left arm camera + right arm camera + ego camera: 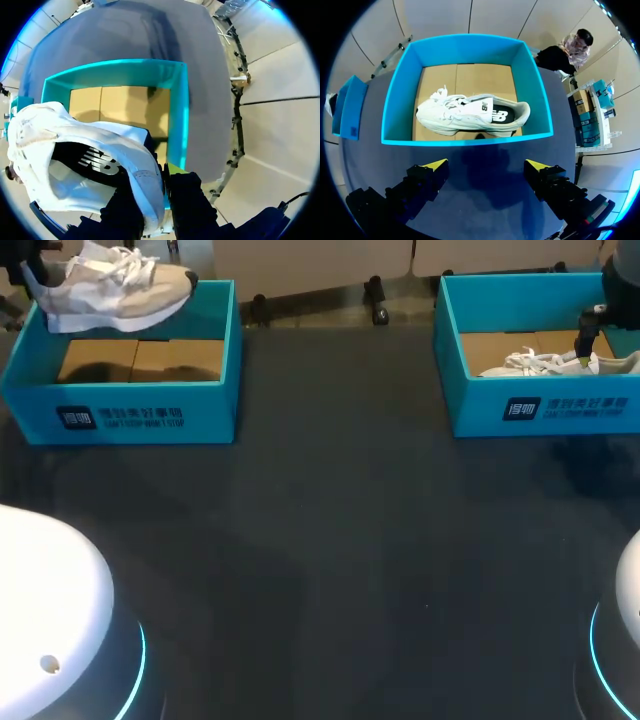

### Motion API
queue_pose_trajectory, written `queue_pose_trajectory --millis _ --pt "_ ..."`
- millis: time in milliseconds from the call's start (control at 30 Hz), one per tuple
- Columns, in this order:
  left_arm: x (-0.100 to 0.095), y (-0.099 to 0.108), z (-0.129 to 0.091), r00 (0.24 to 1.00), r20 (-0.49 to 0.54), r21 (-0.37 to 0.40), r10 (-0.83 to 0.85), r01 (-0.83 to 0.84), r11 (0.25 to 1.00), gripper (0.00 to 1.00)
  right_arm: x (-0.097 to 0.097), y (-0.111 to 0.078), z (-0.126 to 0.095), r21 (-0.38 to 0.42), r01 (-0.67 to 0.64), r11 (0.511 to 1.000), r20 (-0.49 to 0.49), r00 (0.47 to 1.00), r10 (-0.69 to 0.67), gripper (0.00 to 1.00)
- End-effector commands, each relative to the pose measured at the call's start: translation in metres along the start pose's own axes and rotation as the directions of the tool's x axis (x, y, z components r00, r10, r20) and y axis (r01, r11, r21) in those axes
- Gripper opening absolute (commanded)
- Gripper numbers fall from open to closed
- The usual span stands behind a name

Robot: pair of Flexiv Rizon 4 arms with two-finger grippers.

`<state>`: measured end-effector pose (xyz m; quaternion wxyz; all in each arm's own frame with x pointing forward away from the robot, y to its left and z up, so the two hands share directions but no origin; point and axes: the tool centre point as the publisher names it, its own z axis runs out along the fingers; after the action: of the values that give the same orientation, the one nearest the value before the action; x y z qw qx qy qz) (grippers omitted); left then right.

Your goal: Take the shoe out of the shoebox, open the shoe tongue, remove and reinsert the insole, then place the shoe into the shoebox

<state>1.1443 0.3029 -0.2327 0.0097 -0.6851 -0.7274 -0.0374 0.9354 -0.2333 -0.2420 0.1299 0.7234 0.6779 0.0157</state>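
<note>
Head view: left jaws clench the shoe [110,288] above its box [210,410], right jaws hang released. Taking-out looks underway; next the shoe needs setting on the counter [330,540].

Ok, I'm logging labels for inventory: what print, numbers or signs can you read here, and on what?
Left shoebox front: dark logo and print, too blurred to read.
Right shoebox front: same print, also too blurred.
Held shoe: side logo mark only, no readable words.
Boxed shoe: side logo mark, no readable words.
No numbers or signs elsewhere.
</note>
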Motion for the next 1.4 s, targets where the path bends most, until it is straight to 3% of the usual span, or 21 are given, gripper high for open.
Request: queue_pose_trajectory --millis 33,533,800,1400 --pt "-0.011 -0.02 -0.011 1.0 -0.019 -0.032 -0.007 0.006 0.999 0.0 0.0 -0.001 0.0 -0.002 -0.001 1.0 0.0 1.0 0.001 1.0" --pt "-0.034 -0.057 -0.032 0.996 -0.033 0.003 -0.089 0.089 0.996 0.0 0.0 -0.001 0.0 -0.002 -0.001 1.0 0.0 1.0 0.001 1.0" --pt "-0.045 -0.087 -0.046 0.995 -0.036 0.019 -0.094 0.094 0.995 0.0 0.0 -0.001 0.0 -0.002 -0.001 1.0 0.0 1.0 0.001 1.0" --pt "-0.089 -0.186 -0.069 0.999 -0.034 0.021 -0.035 0.036 0.999 0.0 0.0 -0.001 0.0 -0.002 -0.001 1.0 0.0 1.0 0.001 1.0"
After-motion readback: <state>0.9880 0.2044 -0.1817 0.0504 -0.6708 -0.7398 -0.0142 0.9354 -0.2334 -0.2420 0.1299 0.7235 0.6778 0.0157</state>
